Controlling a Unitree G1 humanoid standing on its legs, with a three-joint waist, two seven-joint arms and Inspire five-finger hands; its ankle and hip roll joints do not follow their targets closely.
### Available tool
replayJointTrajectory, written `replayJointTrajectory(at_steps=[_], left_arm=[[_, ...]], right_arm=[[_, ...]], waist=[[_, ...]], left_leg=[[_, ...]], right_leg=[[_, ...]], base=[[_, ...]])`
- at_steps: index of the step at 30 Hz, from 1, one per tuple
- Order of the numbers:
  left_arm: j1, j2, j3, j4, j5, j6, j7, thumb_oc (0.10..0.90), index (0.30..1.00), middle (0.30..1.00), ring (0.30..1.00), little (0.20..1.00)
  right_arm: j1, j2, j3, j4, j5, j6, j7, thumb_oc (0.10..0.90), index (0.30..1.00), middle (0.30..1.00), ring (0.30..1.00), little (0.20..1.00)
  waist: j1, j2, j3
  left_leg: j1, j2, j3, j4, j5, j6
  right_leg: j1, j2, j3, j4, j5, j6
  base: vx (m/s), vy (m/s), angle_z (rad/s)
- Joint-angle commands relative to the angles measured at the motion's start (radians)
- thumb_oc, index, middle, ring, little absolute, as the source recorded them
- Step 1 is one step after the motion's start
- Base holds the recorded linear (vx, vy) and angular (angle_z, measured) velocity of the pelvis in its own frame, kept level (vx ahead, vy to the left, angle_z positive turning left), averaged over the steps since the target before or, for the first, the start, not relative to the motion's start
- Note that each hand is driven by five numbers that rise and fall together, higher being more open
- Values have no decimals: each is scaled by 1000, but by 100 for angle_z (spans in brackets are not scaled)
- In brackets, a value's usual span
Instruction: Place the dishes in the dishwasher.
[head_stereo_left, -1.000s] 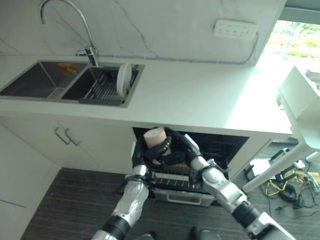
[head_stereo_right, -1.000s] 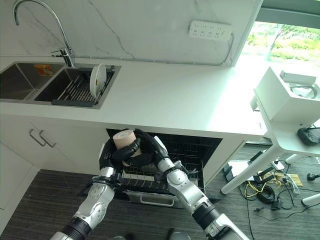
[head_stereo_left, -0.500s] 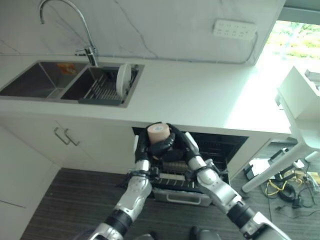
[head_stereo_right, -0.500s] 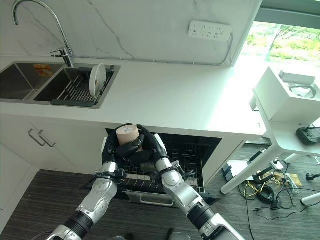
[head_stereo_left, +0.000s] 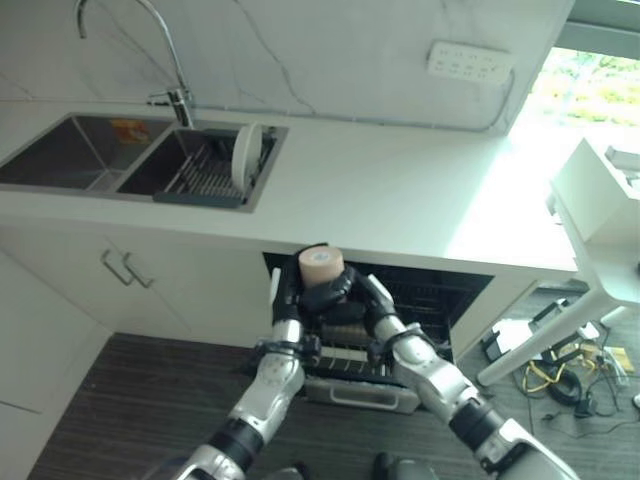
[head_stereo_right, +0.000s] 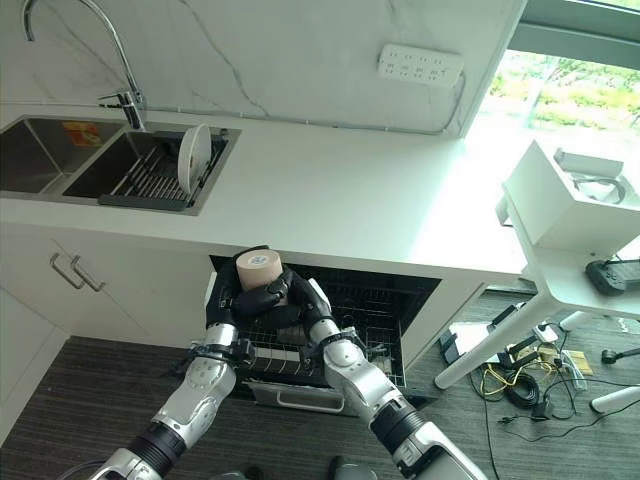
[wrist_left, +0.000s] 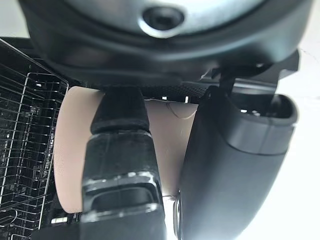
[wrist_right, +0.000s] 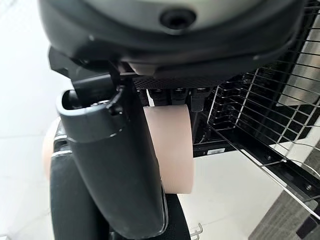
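Above the open dishwasher (head_stereo_left: 440, 295), the left hand clasps a tan cup (head_stereo_left: 320, 266). The right hand (head_stereo_left: 352, 296) is still closing round it. Far left, a plate (head_stereo_left: 246, 156) stands in the sink (head_stereo_left: 150, 160).

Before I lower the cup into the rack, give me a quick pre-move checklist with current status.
1. Beige cup held: ok, left hand curls round it, right hand is still closing.
2. Cup upside down: ok, its round end faces up.
3. Dishwasher open: ok, cavity open under the counter.
4. Wire rack pulled out: ok, it shows below the hands.
5. Free slot right under the cup: cannot tell, the hands hide it.
6. Other dishes left: not ok, a white plate stands in the sink rack.
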Motion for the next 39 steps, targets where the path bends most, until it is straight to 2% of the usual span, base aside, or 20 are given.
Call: replayJointTrajectory(at_steps=[1,6,16,17,18,20,22,24,26,28,34,39], left_arm=[[-242,-85,-147,-134,151,-230,-64,400,300,300,300,300],[-268,-75,-169,-139,228,-254,-54,400,300,300,300,300],[-265,-83,-175,-145,156,-222,-43,400,300,300,300,300],[-261,-84,-175,-140,156,-219,-45,469,404,404,404,404],[-255,-86,-177,-133,136,-210,-67,800,900,900,900,900],[-240,-90,-181,-124,74,-186,-143,800,900,900,900,900],[-232,-91,-188,-122,58,-169,-176,800,900,900,900,900],[-220,-85,-192,-124,30,-126,-214,800,900,900,900,900],[-168,-52,-172,-124,-33,-60,-251,800,900,900,900,900],[-108,-23,-140,-145,-58,-45,-306,800,900,900,900,900],[53,44,-74,-220,-207,31,-599,800,900,900,900,900],[102,103,2,-233,-279,104,-729,800,900,900,900,900]], right_arm=[[-126,70,37,78,-27,-27,14,400,300,300,300,300],[-136,70,41,82,-29,-34,-9,400,300,300,300,300],[-150,57,19,31,-56,-106,-83,400,300,300,300,300],[-150,56,13,20,-53,-119,-106,400,300,300,300,300],[-151,53,1,3,-53,-137,-140,400,300,300,300,300],[-172,33,-46,-33,-46,-172,-208,400,300,300,300,300],[-193,13,-90,-51,-42,-197,-247,400,300,300,300,300],[-218,-13,-148,-77,-44,-223,-291,400,300,300,300,300],[-215,-78,-254,-159,-53,-255,-362,400,300,300,300,300],[-172,-114,-305,-226,-63,-261,-375,400,300,300,300,300],[-12,-177,-373,-339,-80,-248,-308,400,300,300,300,300],[60,-203,-376,-334,-58,-250,-215,400,300,300,300,300]], waist=[[7,6,-38],[4,7,-39],[-1,10,-35],[-2,11,-35],[-3,11,-35],[-5,12,-33],[-7,13,-32],[-9,15,-32],[-13,23,-27],[-16,27,-21],[-23,45,-9],[-22,60,-15]], left_leg=[[2,42,-66,18,-90,-35],[3,42,-66,18,-90,-36],[2,41,-70,18,-89,-35],[2,41,-71,18,-89,-35],[2,42,-71,18,-89,-35],[1,43,-70,18,-89,-34],[1,44,-69,18,-89,-33],[1,44,-67,18,-90,-32],[0,43,-62,18,-92,-27],[0,41,-57,18,-93,-23],[2,41,-38,18,-90,-18],[-2,40,-33,18,-85,-19]], right_leg=[[63,-55,7,-21,-55,106],[63,-55,9,-21,-55,106],[63,-53,12,-21,-55,106],[63,-52,13,-21,-55,106],[63,-52,13,-21,-55,106],[63,-52,12,-21,-55,106],[63,-53,12,-21,-53,105],[63,-53,10,-21,-53,106],[62,-55,10,-21,-54,105],[61,-56,11,-21,-54,105],[57,-60,16,-21,-50,109],[55,-64,14,-21,-52,112]], base=[[0,0,0],[0,0,0],[0,0,0],[0,0,0],[0,0,0],[0,0,0],[7,1,3],[16,10,7],[11,31,4],[0,17,1],[-1,32,-5],[17,29,-4]])
